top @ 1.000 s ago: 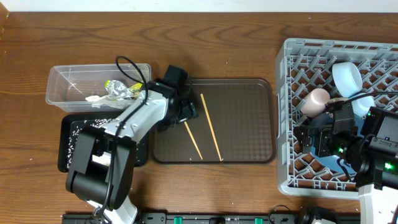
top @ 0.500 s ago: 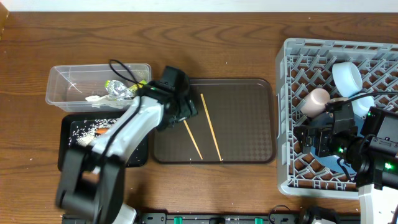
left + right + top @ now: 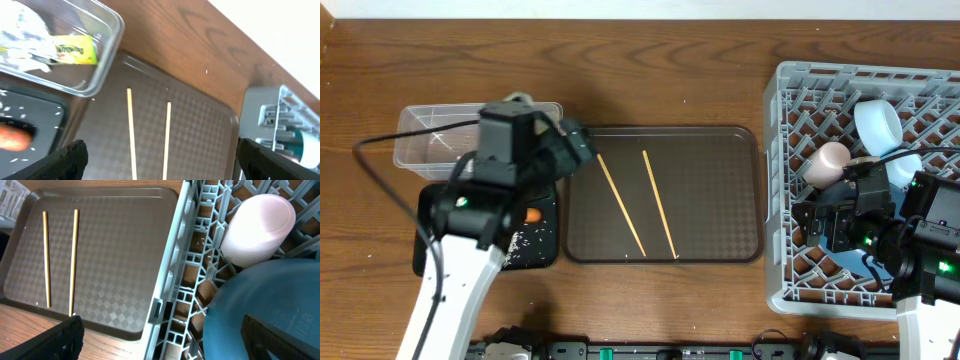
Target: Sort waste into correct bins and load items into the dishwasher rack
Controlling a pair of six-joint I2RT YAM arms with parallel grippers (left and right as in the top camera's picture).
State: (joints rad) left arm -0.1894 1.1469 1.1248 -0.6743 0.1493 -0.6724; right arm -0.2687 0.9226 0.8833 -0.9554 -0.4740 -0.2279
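Two wooden chopsticks (image 3: pixel 620 205) lie side by side on the brown tray (image 3: pixel 720 200); they also show in the left wrist view (image 3: pixel 131 135). My left gripper (image 3: pixel 575 148) is open and empty, raised over the tray's left edge, near the clear tub (image 3: pixel 425 140). The tub holds the yellow-green wrapper (image 3: pixel 75 50) and white tissue (image 3: pixel 25 37). The black tray (image 3: pixel 525 250) holds rice and the orange stick (image 3: pixel 532 214). My right gripper (image 3: pixel 817 222) is open and empty over the grey rack (image 3: pixel 790 110), above the blue plate (image 3: pixel 265 315). The pink cup (image 3: pixel 828 163), pale blue bowl (image 3: pixel 877 122) and light blue cup (image 3: pixel 905 168) sit in the rack.
The brown tray lies between the bins on the left and the rack on the right. Bare wooden table (image 3: pixel 670 70) runs along the back. The rack's near wall (image 3: pixel 172 285) stands right beside the brown tray's edge.
My left arm has lifted off the brown tray and swung back to the left, uncovering the left chopstick's upper end. The chopsticks and the right arm have not moved.
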